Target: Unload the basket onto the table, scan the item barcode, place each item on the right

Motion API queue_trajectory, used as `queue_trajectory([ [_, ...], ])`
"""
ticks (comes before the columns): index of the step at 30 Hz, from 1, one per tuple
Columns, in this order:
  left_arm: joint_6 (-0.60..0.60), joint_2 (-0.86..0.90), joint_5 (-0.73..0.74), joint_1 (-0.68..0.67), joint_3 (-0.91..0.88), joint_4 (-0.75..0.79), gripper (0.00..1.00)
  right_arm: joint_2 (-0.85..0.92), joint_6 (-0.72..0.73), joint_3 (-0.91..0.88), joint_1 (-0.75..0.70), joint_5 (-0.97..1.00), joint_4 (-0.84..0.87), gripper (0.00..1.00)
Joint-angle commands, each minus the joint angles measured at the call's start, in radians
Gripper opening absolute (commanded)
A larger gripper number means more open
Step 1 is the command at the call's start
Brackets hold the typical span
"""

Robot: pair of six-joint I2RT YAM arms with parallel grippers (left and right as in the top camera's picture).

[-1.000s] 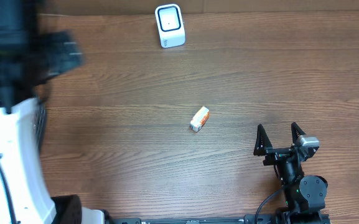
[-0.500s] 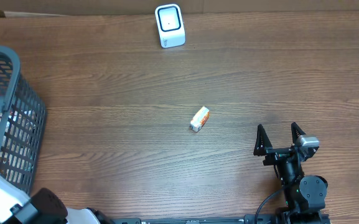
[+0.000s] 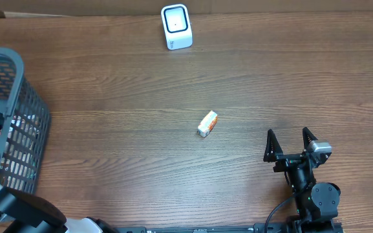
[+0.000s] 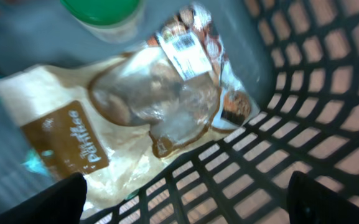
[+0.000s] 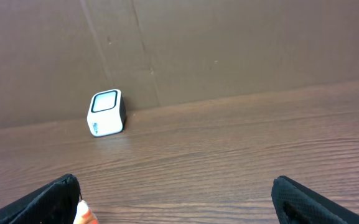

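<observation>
Surface (image 3: 270,77): brown wood grain, as I see it from overhead.

1. Near edge, right side: right arm (image 3: 312,194). Its jaws are spread wide with nothing between them, pointing toward the far edge.
2. Near left corner: left arm (image 3: 18,207). My left wrist view shows its jaws wide apart and holding nothing, looking down into item 3.
3. Left edge: grey mesh basket (image 3: 5,84). Inside I count a tan pouch (image 4: 61,143), a clear packet (image 4: 179,81) with a barcode label, and a green lid (image 4: 101,9), all blurred.
4. Middle of the surface: small orange-and-white box (image 3: 207,123), lying alone and well apart from both arms.
5. Far edge, left of centre: white scanner (image 3: 176,26), upright, with nothing in front of it.
6. Beyond the far edge: brown cardboard wall (image 5: 229,43).
</observation>
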Motion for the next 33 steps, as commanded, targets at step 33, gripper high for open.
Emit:
queue_trajectory([
  [33,0.169,0.041,-0.178,-0.010,-0.444,0.473,0.67,-0.008,0.000,-0.010,0.005,0.008,0.005,1.00],
])
